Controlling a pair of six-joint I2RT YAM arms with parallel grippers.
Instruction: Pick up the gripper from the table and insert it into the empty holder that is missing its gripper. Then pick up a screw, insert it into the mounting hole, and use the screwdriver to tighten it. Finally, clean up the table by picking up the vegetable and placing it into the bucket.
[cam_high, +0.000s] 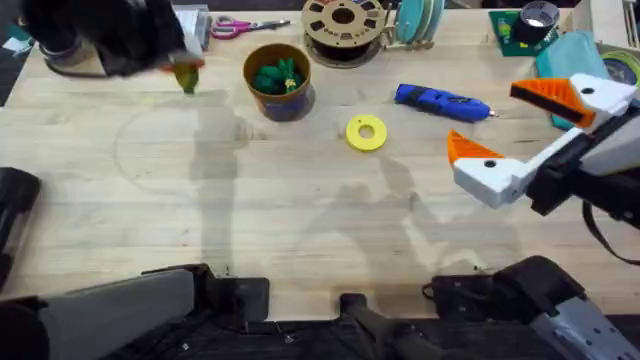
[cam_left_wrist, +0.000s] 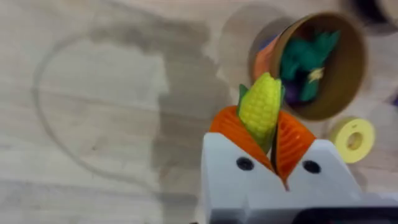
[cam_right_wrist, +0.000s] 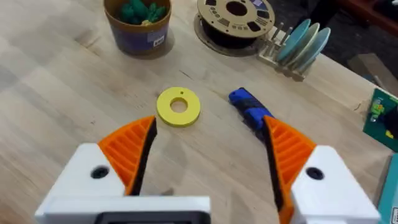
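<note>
the vegetable in hand is a small yellow toy corn cob with green husk leaves (cam_left_wrist: 261, 107), pinched between the orange ribbed pads (cam_left_wrist: 233, 132) of the left gripper (cam_left_wrist: 266, 138), whose jaws are clenched on it; it is held off the tabletop, near the rim of the bucket but not yet over its mouth as far as i can judge. the small round bucket with a tan rim and bluish-purple body (cam_high: 277, 82) stands toward the far side of the pale wooden tabletop (cam_high: 300, 220), and already holds a dark green leafy toy with a bit of yellow on it (cam_high: 279, 76). the right gripper (cam_right_wrist: 208, 149) hangs over the near right part of the tabletop with its jaws released and nothing between them. past it lie a flat yellow ring-shaped disc (cam_high: 366, 132) and, just beyond that, the blue pen-shaped electric screwdriver (cam_high: 443, 102), lying on its side. both arms show orange pads in place, so i'd say the fitting and screwing look finished, and the clean-up is nearly there: the corn wants carrying over the bucket and letting go.
</note>
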